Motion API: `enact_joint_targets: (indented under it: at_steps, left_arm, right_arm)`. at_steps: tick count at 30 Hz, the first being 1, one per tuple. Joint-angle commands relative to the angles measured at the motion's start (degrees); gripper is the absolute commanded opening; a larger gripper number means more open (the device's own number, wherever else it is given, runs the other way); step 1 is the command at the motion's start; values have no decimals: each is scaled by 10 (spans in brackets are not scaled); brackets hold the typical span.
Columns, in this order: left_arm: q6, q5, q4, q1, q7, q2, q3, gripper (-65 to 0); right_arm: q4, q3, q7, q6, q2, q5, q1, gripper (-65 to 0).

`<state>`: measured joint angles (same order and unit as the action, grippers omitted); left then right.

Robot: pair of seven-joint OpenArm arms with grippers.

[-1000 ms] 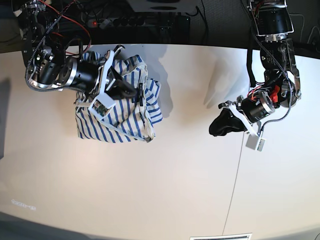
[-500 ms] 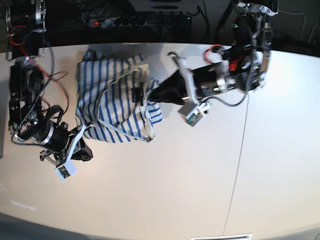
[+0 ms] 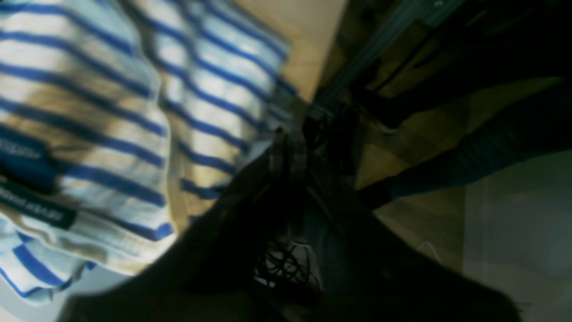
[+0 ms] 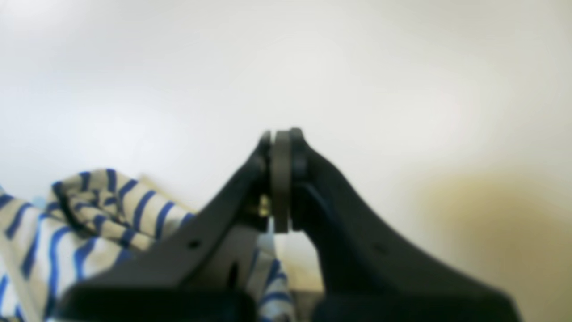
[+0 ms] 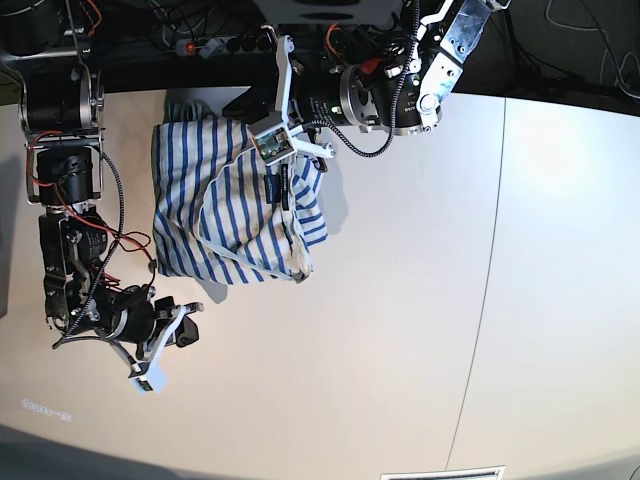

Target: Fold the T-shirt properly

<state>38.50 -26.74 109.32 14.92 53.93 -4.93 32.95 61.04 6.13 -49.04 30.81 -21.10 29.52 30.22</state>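
Since half a second ago, swung up to the table's far edge: the left gripper (image 5: 240, 103), now at about 12 o'clock of the T-shirt (image 5: 225, 200), its arm lying across the back rim. Drifted slightly lower and rightward: the right gripper (image 5: 190, 335), now at about 7 o'clock of the cloth and apart from it. Bunched in a loose heap at the upper left of the white table (image 5: 420, 300), the striped shirt, a dark tag (image 3: 38, 210) showing on a fold near its right side. Behind the far edge, at 12 o'clock, a power strip (image 5: 215, 43) and tangled cables. Right gripper (image 4: 281, 179) pressed together on nothing, pads meeting over bare tabletop, striped cloth (image 4: 89, 214) at its 1 o'clock. Left gripper (image 3: 288, 179) dark and blurred in its own wrist view, fingers apparently together at the shirt's (image 3: 103, 112) edge; cannot tell whether any cloth is pinched. Shirt's top edge partly hidden under the left arm in the base view.
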Motion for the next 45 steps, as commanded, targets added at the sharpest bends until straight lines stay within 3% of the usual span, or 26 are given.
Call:
enact_joint_targets:
  at_steps: [1,8,11,16,20,29,35,40,45]
  left_arm:
    - [12,-9,-1,-9,-13,3,0,-650]
    - [12,18,-90,-78,-14,-2,-18,-650]
    - [12,21,-125,-101,-28,-19,-40,-650]
    - [12,54,-183,-146,-98,-70,-83,-650]
    - [12,51,-229,-200,-104,-94,-95,-650]
    - [7,45,-249,-241,-86,-113,-95,-650]
    - [6,-52,-213,-243,-35,-140,-126,-650]
    - [8,-114,-119,-218,30,-148,-171,-650]
    - [7,-153,-33,-123,59,-191,-212,-650]
  right_arm:
    - [4,10,10,31,-3,7,17,-650]
    - [9,58,-63,31,-9,53,7,-650]
    - [29,58,-86,33,-40,100,-19,-650]
    - [104,58,-86,35,-112,139,-102,-650]
    - [170,53,-87,35,-146,155,-173,-650]
    - [295,39,-89,34,-130,132,-287,-650]
    - [304,-32,-86,33,-131,131,-293,-650]
    - [304,-109,-122,33,-132,165,-296,-650]
    - [304,-177,-155,36,-143,236,-361,-650]
